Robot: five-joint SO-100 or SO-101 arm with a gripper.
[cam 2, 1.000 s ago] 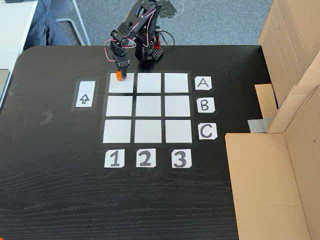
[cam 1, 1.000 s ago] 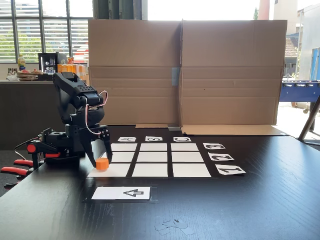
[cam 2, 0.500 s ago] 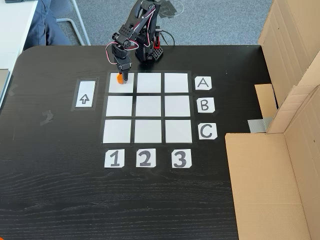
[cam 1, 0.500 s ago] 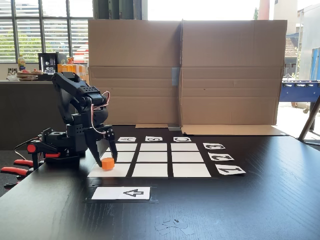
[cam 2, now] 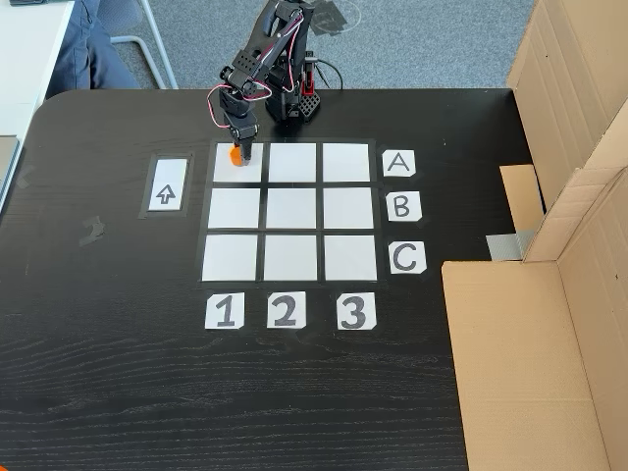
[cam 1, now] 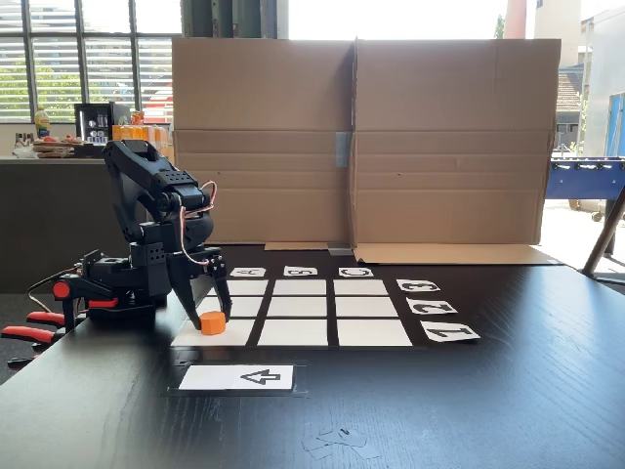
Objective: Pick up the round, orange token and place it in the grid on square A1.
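Observation:
The orange token [cam 1: 212,323] [cam 2: 234,155] stands low on square A1 [cam 1: 234,337] [cam 2: 240,173], the corner cell of the white grid [cam 1: 300,307] [cam 2: 290,208] nearest the arm's base. My black gripper [cam 1: 210,319] [cam 2: 236,155] points down over that cell. One finger is on each side of the token, close against it. In both fixed views the token looks to be touching the cell, near its edge on the arm's side.
A white arrow card [cam 1: 237,377] [cam 2: 166,184] lies just outside the grid beside A1. Cardboard walls [cam 1: 361,147] [cam 2: 549,294] stand along the table's far side. Red clamps [cam 1: 29,332] hold the arm's base. A person's leg [cam 2: 88,49] is beyond the table corner.
The gripper carried the token a short way further onto square A1 and lowered slightly. The gap between the fingers looks unchanged.

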